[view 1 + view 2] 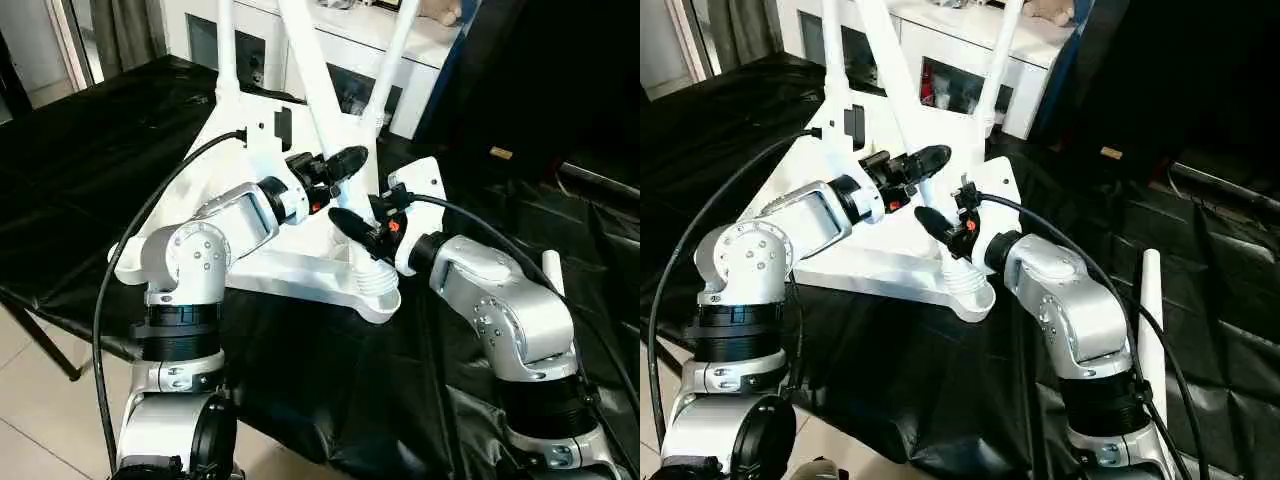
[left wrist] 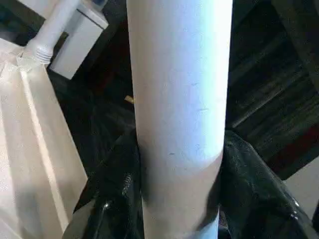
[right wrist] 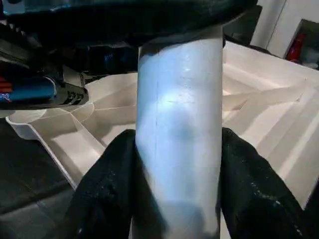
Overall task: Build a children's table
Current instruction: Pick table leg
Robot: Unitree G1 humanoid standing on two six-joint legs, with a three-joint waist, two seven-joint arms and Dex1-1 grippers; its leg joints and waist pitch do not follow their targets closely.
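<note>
The children's table top [image 1: 300,270] lay upside down on a work surface draped in black cloth [image 1: 90,170], its ribbed underside facing up. Two legs stood in the far corner sockets, and a third leg [image 1: 318,105] rose slanted from the near right socket [image 1: 375,283]. Both grippers had closed on this slanted leg: the left gripper [image 1: 340,160] clasped it higher up, the right gripper [image 1: 350,225] just below, near the socket, each with black fingers [image 2: 107,199] pressed to either side of the tube. A fourth leg [image 1: 1150,330] lay on the cloth at the right. A white cabinet [image 1: 340,60] stood beyond the table.
</note>
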